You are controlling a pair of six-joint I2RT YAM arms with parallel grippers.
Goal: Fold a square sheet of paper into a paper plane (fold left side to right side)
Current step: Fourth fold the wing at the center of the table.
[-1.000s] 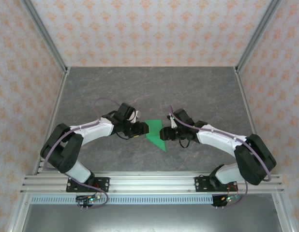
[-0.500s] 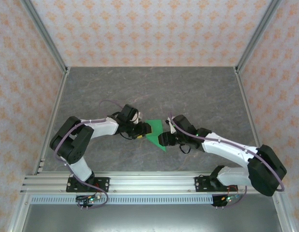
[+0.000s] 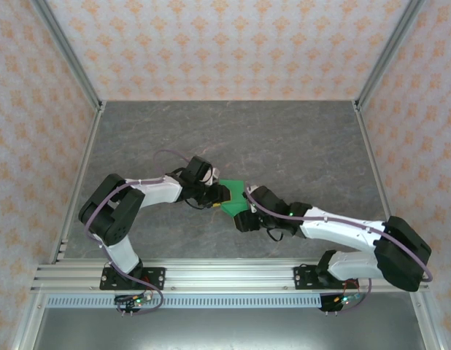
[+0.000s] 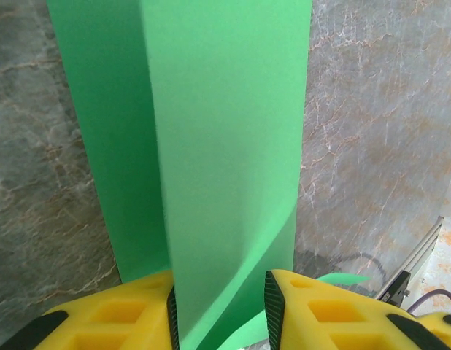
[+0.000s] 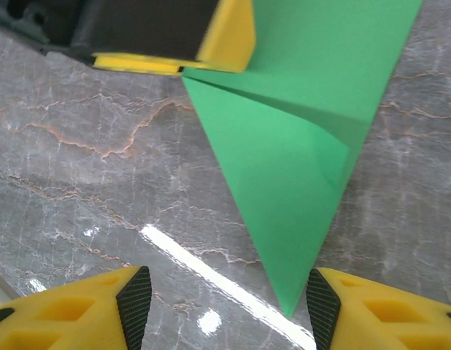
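The square sheet of paper (image 3: 233, 197) is bright green and folded into a pointed shape on the grey table. In the left wrist view a raised flap of the paper (image 4: 225, 146) stands between the yellow fingers of my left gripper (image 4: 220, 313). It brushes the left pad, and a gap remains at the right pad. My left gripper (image 3: 216, 195) sits at the paper's left edge. My right gripper (image 3: 244, 219) hovers open over the paper's near point (image 5: 287, 310). That tip lies just inside the right finger (image 5: 324, 306). The left gripper's finger (image 5: 225, 36) rests at the paper's edge.
The grey marble-patterned table (image 3: 298, 146) stretches behind and to both sides of the paper. Patterned walls with metal posts (image 3: 375, 58) close in the back and sides. An aluminium rail (image 3: 225, 277) carries both arm bases at the near edge.
My right gripper has swung left and nearer, over the paper's near point. The left jaws have narrowed around a flap of the paper, which has lifted and shifted slightly.
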